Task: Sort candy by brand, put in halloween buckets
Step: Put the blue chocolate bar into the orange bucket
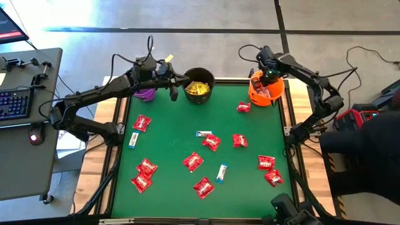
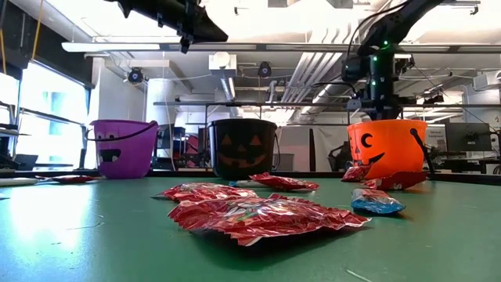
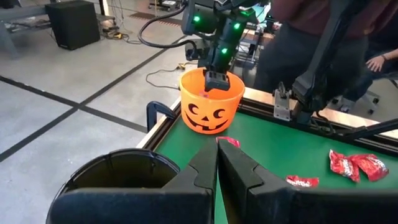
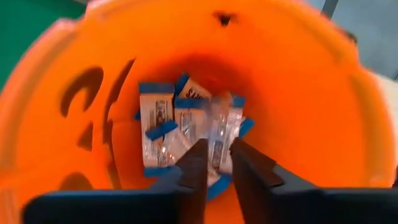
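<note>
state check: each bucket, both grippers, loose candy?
orange bucket: upright, white-and-blue bars inside
black bucket: upright, yellow packets inside
purple bucket: upright, contents unseen
right gripper: over orange bucket, open
left gripper: above black bucket, shut, empty
red packets: loose on mat

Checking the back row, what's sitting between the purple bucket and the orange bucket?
The black bucket, holding yellow packets in the high view, stands between the purple bucket and orange bucket in the low view.
</note>
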Controlling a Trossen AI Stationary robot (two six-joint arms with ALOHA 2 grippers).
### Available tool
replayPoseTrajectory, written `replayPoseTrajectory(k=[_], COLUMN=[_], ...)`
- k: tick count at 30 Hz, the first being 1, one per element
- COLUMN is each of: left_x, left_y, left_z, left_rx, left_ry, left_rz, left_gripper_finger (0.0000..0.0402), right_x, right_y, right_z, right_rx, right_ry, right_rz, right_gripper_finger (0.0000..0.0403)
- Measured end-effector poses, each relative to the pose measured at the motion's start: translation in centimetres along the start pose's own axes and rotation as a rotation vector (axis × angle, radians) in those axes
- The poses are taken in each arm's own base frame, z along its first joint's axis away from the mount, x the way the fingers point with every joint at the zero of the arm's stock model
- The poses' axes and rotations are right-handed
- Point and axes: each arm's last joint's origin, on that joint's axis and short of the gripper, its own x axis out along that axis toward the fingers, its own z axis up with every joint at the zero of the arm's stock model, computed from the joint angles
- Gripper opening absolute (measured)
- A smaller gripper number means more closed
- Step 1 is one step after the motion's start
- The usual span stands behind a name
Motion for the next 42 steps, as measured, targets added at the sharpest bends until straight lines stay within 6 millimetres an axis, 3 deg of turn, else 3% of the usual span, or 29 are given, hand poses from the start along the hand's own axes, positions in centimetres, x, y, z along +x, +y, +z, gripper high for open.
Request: replayPoseTrajectory(k=[5, 10, 14, 19, 26, 42], left_x=[0.0, 0.0, 0.0, 0.0, 0.0, -0.5], left_y=[0.0, 0.0, 0.0, 0.0, 0.0, -0.1], left_z=[-0.1, -0.2, -0.2, -0.2, -0.6, -2.4], left_rx=[-0.031, -0.045, -0.029, -0.051, -0.090, -0.168], left_ry=[0.013, 0.016, 0.017, 0.023, 0.062, 0.250], left_rz=[0.001, 0.001, 0.001, 0.002, 0.005, -0.012], left_gripper_finger=[0.0005, 0.0005, 0.0005, 0.0005, 0.0005, 0.0005], right_x=[-0.3, -3.2, -6.8, -9.8, -9.9, -9.8], right_y=[-0.1, 0.3, 0.7, 1.0, 0.5, 0.4], right_z=[-0.4, -0.1, 0.3, -0.3, -2.1, -2.9], right_rx=[-0.025, -0.054, -0.064, -0.033, 0.044, 0.053], right_ry=[0.054, -0.036, -0.148, -0.143, 0.056, 0.141], right_rz=[0.002, 0.005, 0.044, 0.120, 0.081, 0.097], right_gripper_finger=[0.0120, 0.0124, 0.0094, 0.0015, 0.0004, 0.0000])
